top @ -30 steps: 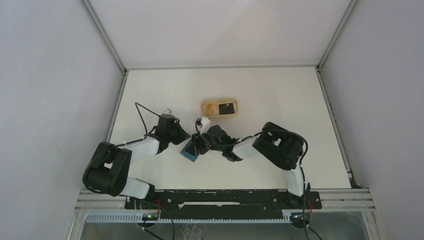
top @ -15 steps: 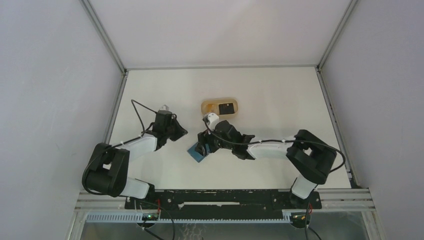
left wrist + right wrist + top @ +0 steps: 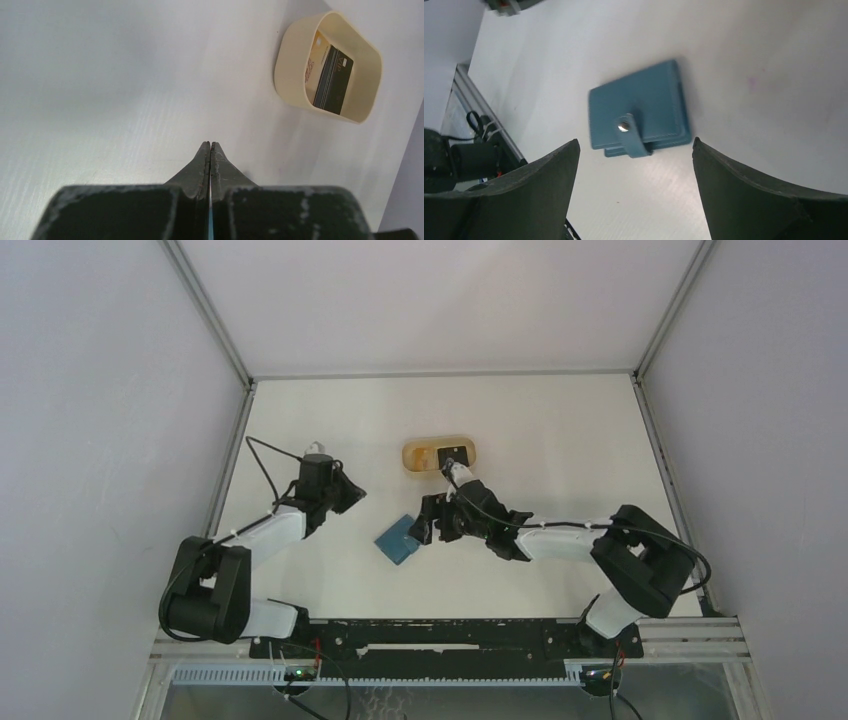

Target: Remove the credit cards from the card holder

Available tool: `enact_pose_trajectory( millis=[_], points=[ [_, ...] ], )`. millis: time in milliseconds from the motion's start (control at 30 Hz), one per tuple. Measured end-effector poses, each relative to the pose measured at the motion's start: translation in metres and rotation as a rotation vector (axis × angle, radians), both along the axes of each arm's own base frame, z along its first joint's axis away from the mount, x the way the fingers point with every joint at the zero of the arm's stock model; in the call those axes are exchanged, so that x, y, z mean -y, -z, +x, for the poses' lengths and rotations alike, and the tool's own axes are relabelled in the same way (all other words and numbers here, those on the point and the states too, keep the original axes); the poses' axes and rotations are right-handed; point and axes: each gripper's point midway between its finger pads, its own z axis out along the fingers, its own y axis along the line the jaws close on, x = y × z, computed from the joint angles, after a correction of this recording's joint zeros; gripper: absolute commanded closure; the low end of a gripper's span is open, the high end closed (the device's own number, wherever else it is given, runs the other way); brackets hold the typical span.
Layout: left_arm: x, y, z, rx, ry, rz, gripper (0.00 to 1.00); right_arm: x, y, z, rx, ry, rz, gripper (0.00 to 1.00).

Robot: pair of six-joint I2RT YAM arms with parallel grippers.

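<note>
The right jaws stand spread wide and grip nothing. The card holder [image 3: 649, 107] lies flat on the surface [image 3: 774, 60] just ahead of them, centred in the gap between the two tips, folded shut with its tab [image 3: 628, 131] snapped down. The left jaws are pressed together with nothing showing past their tips. A thin blue line runs in the seam near their base, and I cannot tell whether that is something pinched. Ahead of the left jaws and off to their right sits a tan tray [image 3: 285, 75] holding two credit cards [image 3: 325, 67], a black card [image 3: 334, 75] and a pale gold card [image 3: 314, 55] beside it. The emptying step does not look finished, though, as the holder is still shut. If a card remains inside, the next move calls for one pair of jaws to pin the holder while the other undoes the tab; if not, both arms need only draw clear. The black card bears pale letters near one corner that seem to read "VIP". The gold card's reddish print is too small to read, and the holder shows no label.
</note>
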Motion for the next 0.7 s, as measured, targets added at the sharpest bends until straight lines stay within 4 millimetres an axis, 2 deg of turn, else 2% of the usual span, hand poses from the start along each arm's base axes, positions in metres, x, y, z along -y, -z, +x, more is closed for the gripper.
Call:
enact_pose_trajectory(
  millis=[67, 233, 400, 533, 700],
  points=[
    [-0.001, 0.0, 0.0, -0.001, -0.002, 0.001, 0.99, 0.006, 0.014, 0.002, -0.062, 0.048, -0.003, 0.09],
    [-0.001, 0.004, -0.005, -0.021, 0.015, 0.016, 0.99, 0.006, 0.044, -0.017, -0.256, 0.14, 0.045, 0.1],
    [0.0, 0.009, -0.011, -0.029, 0.036, 0.016, 0.99, -0.005, 0.041, -0.029, -0.376, 0.185, 0.175, 0.1],
    [0.0, 0.021, -0.028, -0.045, 0.056, 0.018, 0.98, -0.006, 0.04, -0.034, -0.451, 0.226, 0.251, 0.1],
    [0.013, 0.032, -0.046, -0.07, 0.119, 0.021, 0.99, -0.009, 0.04, -0.039, -0.543, 0.259, 0.352, 0.12]
  ],
)
